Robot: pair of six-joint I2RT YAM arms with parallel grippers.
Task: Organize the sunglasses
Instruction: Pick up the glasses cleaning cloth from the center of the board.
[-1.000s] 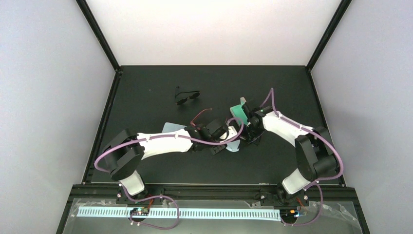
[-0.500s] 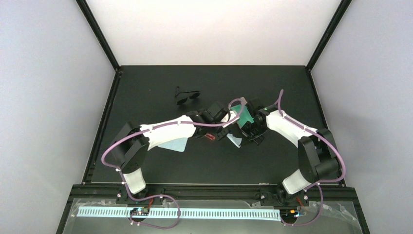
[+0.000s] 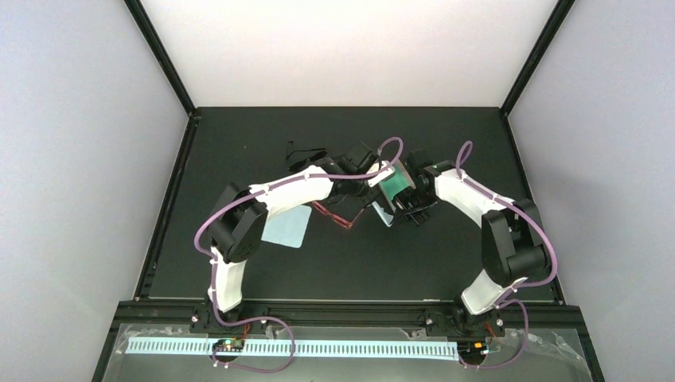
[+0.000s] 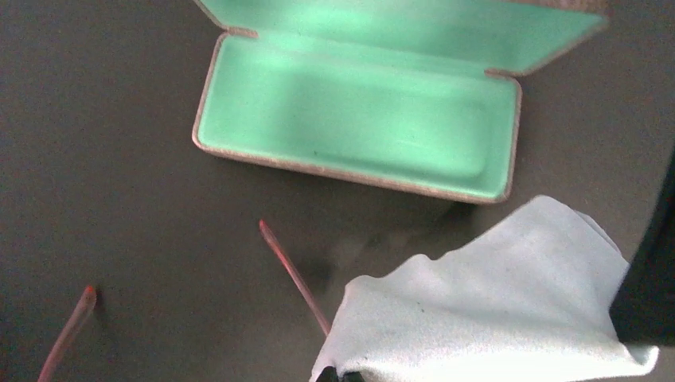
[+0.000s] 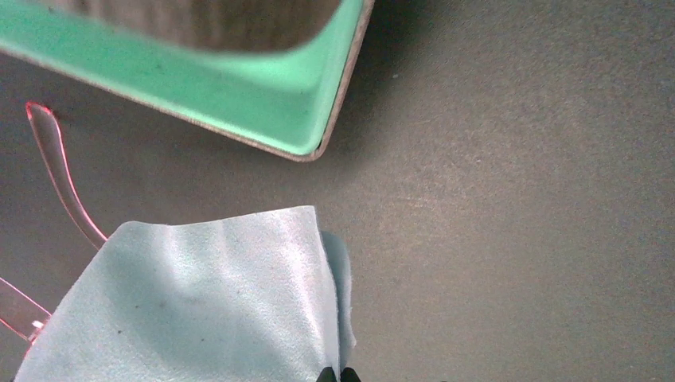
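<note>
On the black tabletop (image 3: 446, 255), an open green case (image 4: 358, 119) sits just beyond a pale cloth (image 5: 199, 302). The right claw (image 5: 336, 374) pinches the cloth's corner, tips together. The sunglasses (image 4: 293, 274) lie just left of the cloth, near-left of the left claw (image 3: 376, 173). I cannot tell how far that claw is open.

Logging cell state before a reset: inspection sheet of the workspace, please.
Surface: black table, no spills seen.
Job's things: red-framed sunglasses, arms unfolded, outside the case; green-lined case open, empty.
Clutter: black sunglasses, part hidden by left arm; light blue cloth; smaller cloth beside case.
Grippers: left gripper, state unclear; right gripper pinching smaller cloth.
Cables: purple cables looped along both arms.
Surroundings: pale walls, black frame posts.
</note>
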